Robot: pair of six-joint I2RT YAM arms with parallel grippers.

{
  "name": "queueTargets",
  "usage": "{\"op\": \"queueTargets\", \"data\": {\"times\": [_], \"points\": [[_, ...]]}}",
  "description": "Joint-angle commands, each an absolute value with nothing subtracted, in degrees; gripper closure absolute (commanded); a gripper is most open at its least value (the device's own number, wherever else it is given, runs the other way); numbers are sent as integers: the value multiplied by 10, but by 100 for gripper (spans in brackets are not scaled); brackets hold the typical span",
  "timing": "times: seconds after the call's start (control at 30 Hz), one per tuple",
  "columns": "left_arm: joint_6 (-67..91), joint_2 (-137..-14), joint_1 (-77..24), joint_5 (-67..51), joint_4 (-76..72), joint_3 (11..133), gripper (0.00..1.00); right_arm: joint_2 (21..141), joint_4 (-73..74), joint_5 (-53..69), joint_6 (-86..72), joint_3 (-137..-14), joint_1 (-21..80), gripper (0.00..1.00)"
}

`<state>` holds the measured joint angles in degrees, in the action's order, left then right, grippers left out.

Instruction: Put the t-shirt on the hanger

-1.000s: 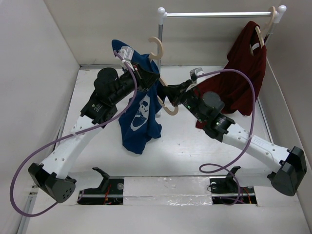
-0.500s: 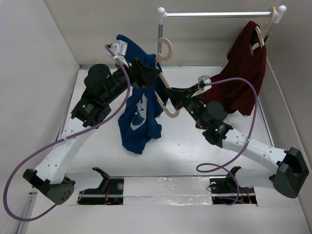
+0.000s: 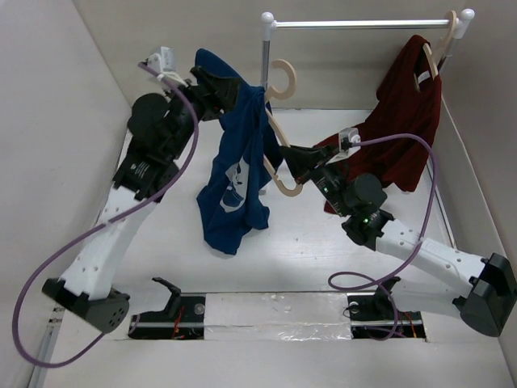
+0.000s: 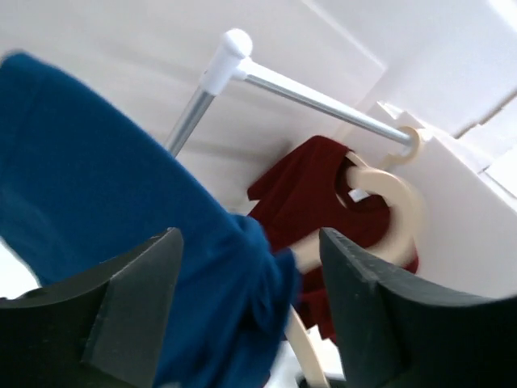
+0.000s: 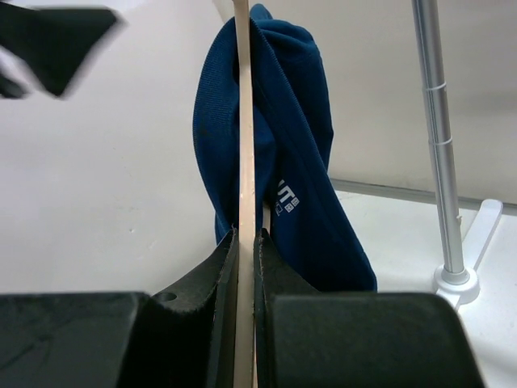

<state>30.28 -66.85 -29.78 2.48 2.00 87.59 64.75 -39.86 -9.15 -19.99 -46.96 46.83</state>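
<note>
Hanging over one arm of the tilted hanger (image 5: 242, 97), the t-shirt (image 3: 242, 153) dangles above the tabletop (image 3: 323, 250), left of centre. The right pincer (image 3: 292, 155) is clamped on the hanger's lower end. The left pincer (image 4: 246, 250) stands apart around the blue shoulder, so the unheld cloth could slide off. White walls (image 3: 65, 97) enclose the tabletop, and a rail (image 3: 363, 24) holds a red shirt (image 3: 404, 113) far right.

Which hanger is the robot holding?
Find the silver clothes rail at the back. Below its left end, the right claw pinches a pale beige hanger in mid-air, the blue t-shirt draped over it. The other hanger hangs on the rail, wearing a dark red shirt.
</note>
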Motion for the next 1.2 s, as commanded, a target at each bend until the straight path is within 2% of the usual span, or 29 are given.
{"op": "queueTargets", "data": {"times": [0.0, 0.1, 0.43, 0.63, 0.7, 0.87, 1.07, 1.1, 1.13, 1.17], "points": [[328, -728, -289, 11, 13, 918, 33, 620, -469, -108, -189, -478, 475, 100], [347, -754, -289, 4, 4, 922, 27, 613, -461, -108, -184, -476, 480, 100], [411, -795, -289, -22, -101, 881, 28, 614, -462, -96, -171, -478, 485, 100], [442, -801, -289, -35, -130, 846, 34, 634, -470, -91, -160, -483, 485, 100], [459, -795, -289, -40, -152, 808, 42, 644, -475, -93, -149, -492, 490, 100], [467, -778, -294, -25, -173, 788, 46, 689, -468, -112, -101, -539, 534, 100], [455, -752, -294, -17, -175, 771, 84, 713, -466, -140, -77, -550, 570, 100], [456, -749, -294, -17, -178, 759, 96, 715, -462, -141, -71, -551, 570, 100], [457, -742, -294, -17, -184, 755, 100, 716, -459, -148, -68, -552, 577, 100], [457, -737, -294, -18, -185, 751, 100, 716, -455, -152, -65, -551, 577, 100]]}}
